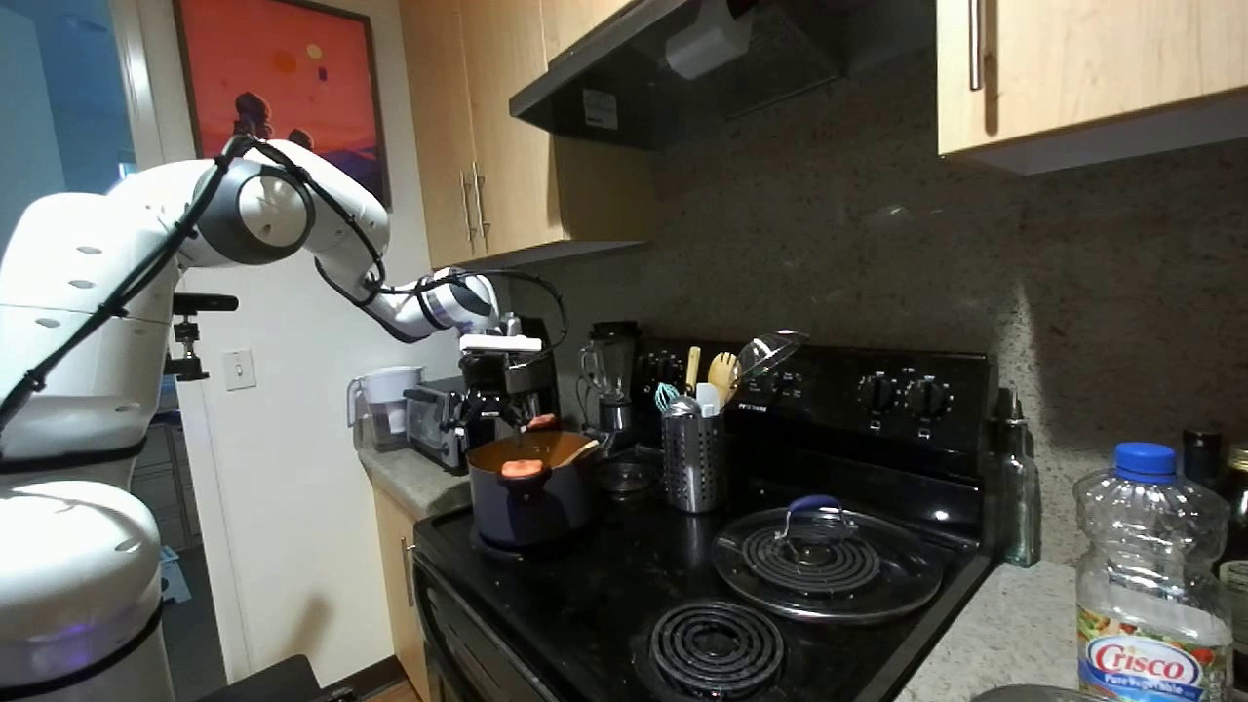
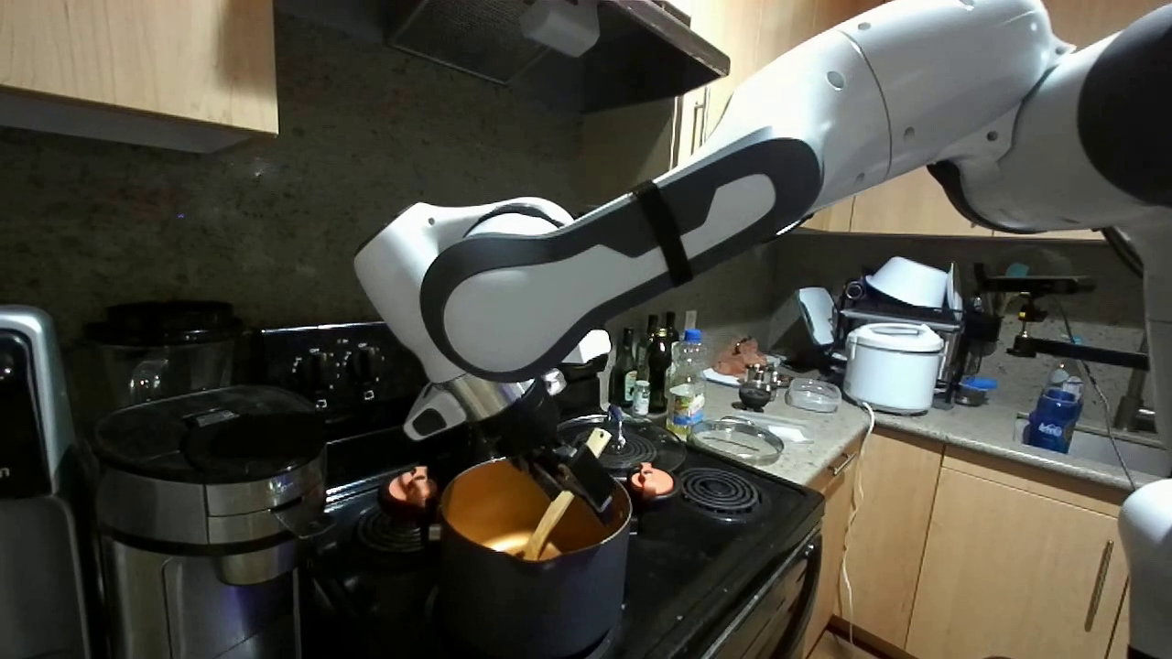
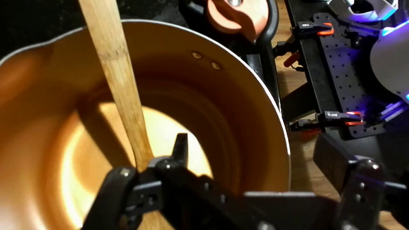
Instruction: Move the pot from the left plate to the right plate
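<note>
The pot [image 1: 531, 502] stands upright on the left front burner. It is dark outside, copper inside, with orange-padded side handles, and shows also in an exterior view [image 2: 536, 595]. A wooden spoon [image 2: 558, 508] leans in it. My gripper [image 1: 519, 419] is low over the pot's opening. In the wrist view my gripper [image 3: 255, 155] is open: one finger is over the pot's inside, the other beyond the rim [image 3: 276, 105]. Nothing is held, and I cannot tell whether either finger touches the wall. The right front burner coil [image 1: 717, 645] is bare.
A steel utensil holder [image 1: 694, 468] stands behind and right of the pot. A glass lid [image 1: 877, 590] covers the right rear burner. A coffee maker [image 2: 211, 513] and a toaster oven [image 1: 439, 424] stand left of the stove. An oil bottle [image 1: 1146, 585] stands right.
</note>
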Controlling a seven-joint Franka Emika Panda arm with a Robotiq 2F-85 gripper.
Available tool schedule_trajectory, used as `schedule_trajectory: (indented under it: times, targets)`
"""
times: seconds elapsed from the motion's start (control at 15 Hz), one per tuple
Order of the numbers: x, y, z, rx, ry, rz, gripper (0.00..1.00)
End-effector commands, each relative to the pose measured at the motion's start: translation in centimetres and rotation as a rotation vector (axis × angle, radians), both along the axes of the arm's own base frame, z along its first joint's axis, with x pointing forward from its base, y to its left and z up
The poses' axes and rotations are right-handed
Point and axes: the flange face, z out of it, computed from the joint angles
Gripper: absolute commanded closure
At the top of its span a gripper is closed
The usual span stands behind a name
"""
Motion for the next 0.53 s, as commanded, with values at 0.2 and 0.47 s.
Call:
schedule_trajectory:
  times: [0.2,0.47]
  targets:
    - [-4.1,0.7,2.3,0.023,-0.087,0.068,0.00]
    - [-4.4,-0.2,1.9,0.059,-0.113,0.104,0.00]
